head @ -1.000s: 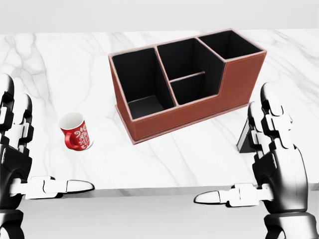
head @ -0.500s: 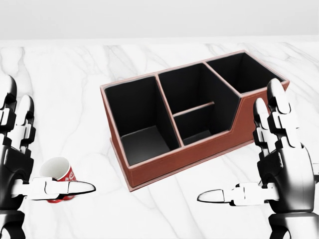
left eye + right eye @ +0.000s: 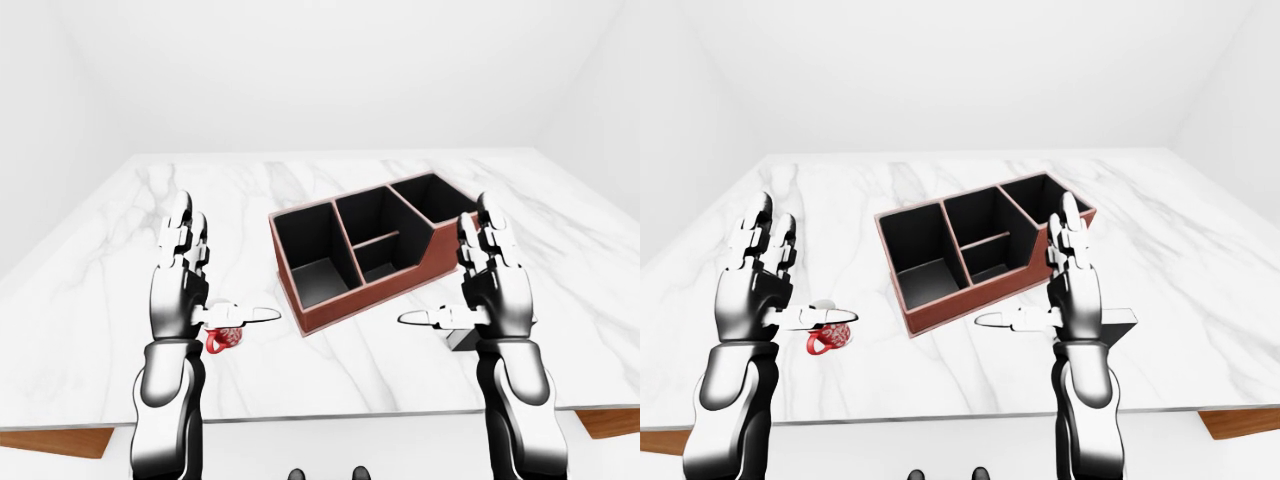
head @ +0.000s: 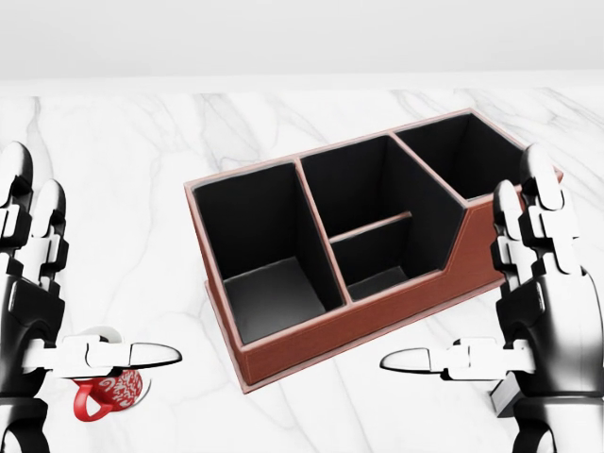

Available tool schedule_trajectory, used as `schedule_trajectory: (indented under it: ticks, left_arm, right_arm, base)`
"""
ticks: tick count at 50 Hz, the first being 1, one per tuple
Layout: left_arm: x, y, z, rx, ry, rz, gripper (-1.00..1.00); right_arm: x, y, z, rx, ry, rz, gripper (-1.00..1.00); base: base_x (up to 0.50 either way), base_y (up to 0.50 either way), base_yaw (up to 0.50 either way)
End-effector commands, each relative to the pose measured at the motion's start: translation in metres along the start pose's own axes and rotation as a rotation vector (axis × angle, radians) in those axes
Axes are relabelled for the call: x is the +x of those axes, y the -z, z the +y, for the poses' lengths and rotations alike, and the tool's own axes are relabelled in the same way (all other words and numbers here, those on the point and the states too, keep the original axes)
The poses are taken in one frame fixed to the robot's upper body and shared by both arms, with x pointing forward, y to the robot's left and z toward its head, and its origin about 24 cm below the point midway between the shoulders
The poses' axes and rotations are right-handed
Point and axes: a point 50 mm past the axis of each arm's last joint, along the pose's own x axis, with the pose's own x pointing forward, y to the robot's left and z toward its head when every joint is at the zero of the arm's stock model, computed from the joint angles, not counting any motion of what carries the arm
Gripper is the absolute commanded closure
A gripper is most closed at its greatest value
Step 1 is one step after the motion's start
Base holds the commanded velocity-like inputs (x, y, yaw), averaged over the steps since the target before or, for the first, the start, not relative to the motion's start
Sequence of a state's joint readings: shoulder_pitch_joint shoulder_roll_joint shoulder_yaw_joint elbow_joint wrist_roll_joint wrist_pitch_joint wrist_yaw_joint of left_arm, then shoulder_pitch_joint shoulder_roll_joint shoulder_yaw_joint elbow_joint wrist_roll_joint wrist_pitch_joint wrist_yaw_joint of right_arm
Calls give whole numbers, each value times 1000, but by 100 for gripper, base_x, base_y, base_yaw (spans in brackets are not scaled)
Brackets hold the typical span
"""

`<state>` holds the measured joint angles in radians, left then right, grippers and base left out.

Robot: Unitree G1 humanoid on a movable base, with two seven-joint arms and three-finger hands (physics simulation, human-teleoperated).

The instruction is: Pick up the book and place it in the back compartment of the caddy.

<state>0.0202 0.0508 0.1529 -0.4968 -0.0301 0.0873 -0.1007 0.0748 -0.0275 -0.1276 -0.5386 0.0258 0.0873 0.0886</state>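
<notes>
The brown caddy [image 4: 311, 342] with black compartments stands slanted in the middle of the head view, its tall end compartment [image 4: 461, 151] at the upper right. The book [image 3: 1120, 320] is a dark flat thing on the table just right of the caddy, mostly hidden behind my right hand; one corner [image 4: 505, 401] peeks out low in the head view. My left hand [image 4: 94, 269] is raised at the left, open and holding nothing. My right hand [image 4: 460, 266] is raised at the right beside the caddy's end, also open, thumb pointing inward.
A red patterned mug [image 4: 109, 394] sits at the lower left, partly behind my left thumb. The white marble table [image 3: 330, 395] reaches well past the caddy on all sides. Its near edge runs low across the left-eye view.
The camera has moved closer: caddy and mug slid down the head view and look larger. A corner of the book shows again under my right hand. Both hands keep their open pose.
</notes>
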Motion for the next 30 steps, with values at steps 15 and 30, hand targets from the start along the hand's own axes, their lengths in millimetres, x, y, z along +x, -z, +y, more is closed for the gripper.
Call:
schedule_trajectory:
  ticks: [15, 30]
  left_arm:
    - [6, -1, 7, 15, -18, -13, -100]
    - [11, -8, 13, 17, -38, -46, -100]
  right_arm:
    - [7, -13, -6, -50, 4, -62, -100]
    - [25, 12, -48, -252, 33, 66, -100]
  base:
    - [0, 0, 0]
    - [0, 0, 0]
